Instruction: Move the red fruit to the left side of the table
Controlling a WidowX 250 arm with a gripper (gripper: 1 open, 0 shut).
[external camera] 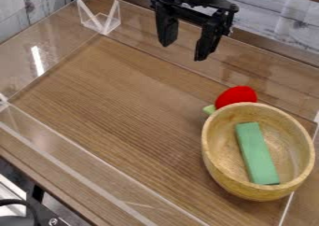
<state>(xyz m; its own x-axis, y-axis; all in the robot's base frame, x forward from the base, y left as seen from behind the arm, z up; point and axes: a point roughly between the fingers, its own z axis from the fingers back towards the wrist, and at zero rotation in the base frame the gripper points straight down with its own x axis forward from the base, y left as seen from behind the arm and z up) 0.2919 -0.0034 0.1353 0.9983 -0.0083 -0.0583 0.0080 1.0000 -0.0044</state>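
Observation:
The red fruit (234, 98) is small, round and bright red. It lies on the table (125, 108) at the right, touching the far rim of the wooden bowl (225, 164). My gripper (186, 38) hangs above the back of the table, up and to the left of the fruit and well apart from it. Its two dark fingers (207, 41) point down and stand wide open with nothing between them.
A flat green bar (256, 152) lies inside the bowl. Low clear acrylic walls (75, 164) border the tabletop on all sides. The left and middle of the brown wood-grain surface show only bare wood.

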